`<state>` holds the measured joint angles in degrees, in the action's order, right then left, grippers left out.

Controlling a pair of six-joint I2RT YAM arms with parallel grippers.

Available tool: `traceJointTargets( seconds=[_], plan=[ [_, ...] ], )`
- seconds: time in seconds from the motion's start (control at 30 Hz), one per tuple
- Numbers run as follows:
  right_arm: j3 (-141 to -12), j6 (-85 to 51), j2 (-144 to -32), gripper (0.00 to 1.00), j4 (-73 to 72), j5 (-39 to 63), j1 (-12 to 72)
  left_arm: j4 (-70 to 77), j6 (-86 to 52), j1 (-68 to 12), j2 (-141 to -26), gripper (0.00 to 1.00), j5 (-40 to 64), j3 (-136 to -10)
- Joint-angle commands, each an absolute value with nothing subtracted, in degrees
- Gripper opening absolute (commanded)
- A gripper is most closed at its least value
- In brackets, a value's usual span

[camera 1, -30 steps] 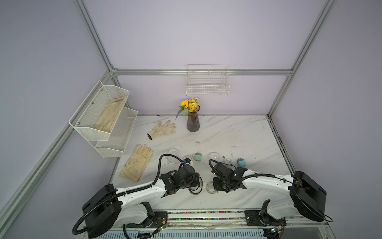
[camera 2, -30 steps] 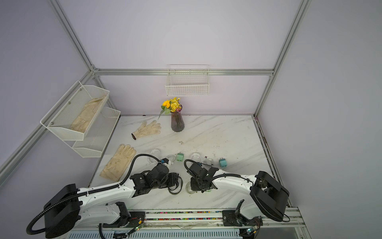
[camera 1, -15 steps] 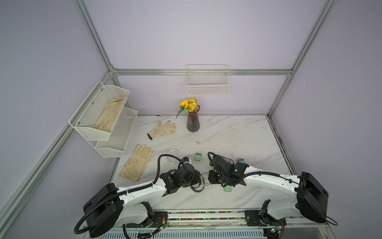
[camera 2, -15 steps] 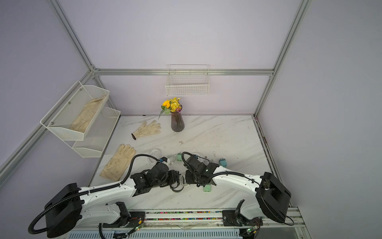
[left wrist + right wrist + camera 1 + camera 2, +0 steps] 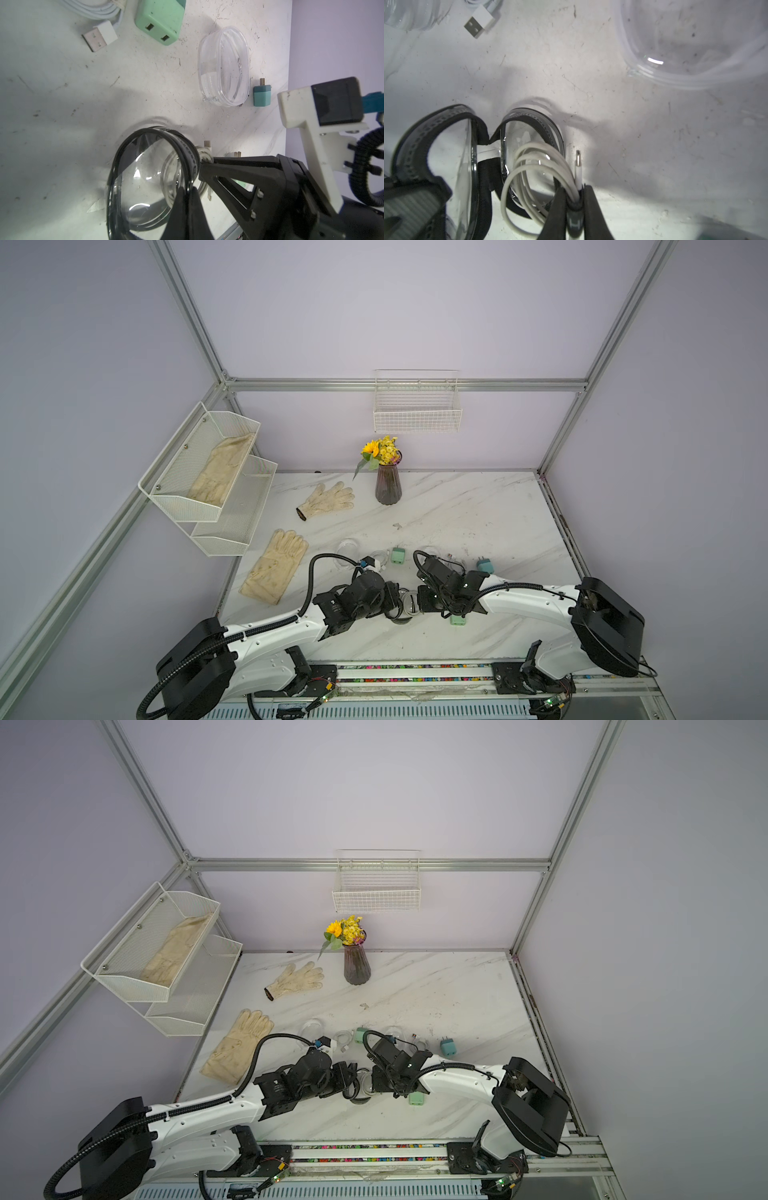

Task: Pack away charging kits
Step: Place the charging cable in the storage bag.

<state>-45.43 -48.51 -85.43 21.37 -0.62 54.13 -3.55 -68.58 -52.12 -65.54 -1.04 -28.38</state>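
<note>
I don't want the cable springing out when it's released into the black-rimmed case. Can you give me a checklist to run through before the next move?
1. Left gripper shut on the black-rimmed case: ok.
2. Case open, its two halves spread apart: ok.
3. Right gripper clamped on the coiled cable: ok.
4. Coil lined up with the open half nearest the right gripper: ok, in the right wrist view.
5. Whole cable inside that half's rim: not ok. The connector stands outside the rim.
6. Mint adapter ready to follow: ok. It lies on the table beside the right arm.
</note>
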Motion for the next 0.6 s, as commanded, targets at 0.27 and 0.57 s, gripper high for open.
traceJointTargets(
  seconds=[0.27,0.57],
  plan=[
    [-51.2,-46.7,-88.7,0.13,19.9,-2.4,54.9,3.4,-69.1,-51.6,-65.7,0.00,-0.3,-25.9],
    [-52.8,-46.2,-91.1,0.13,18.3,-1.2,55.4,3.7,-68.7,-51.6,-66.7,0.00,-0.2,-26.1]
  ],
)
